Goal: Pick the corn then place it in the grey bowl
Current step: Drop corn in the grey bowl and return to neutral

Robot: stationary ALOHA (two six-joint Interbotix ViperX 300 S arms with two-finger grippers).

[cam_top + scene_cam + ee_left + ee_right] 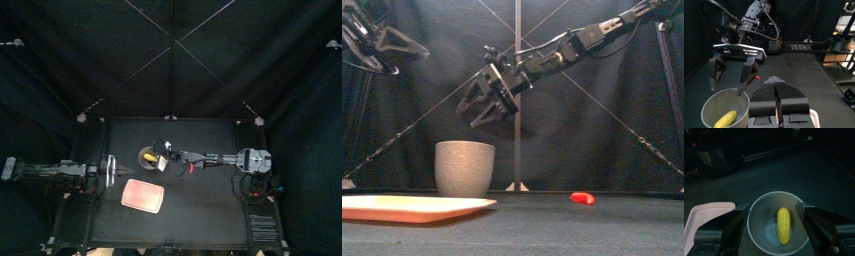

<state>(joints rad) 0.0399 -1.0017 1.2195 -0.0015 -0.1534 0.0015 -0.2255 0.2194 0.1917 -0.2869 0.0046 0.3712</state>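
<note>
My right hand [486, 108] is spread wide and empty, hanging straight above the grey bowl [464, 167]. The corn [783, 225] lies directly beneath that hand, down in the bottom of the bowl. It is a small yellow cob with neat rows of kernels. I judge it to be a light, stiff plastic toy, rather slick and apt to roll, so I would pinch it across the middle. My left hand [776, 89], closed on nothing, rests off beside the right one.
</note>
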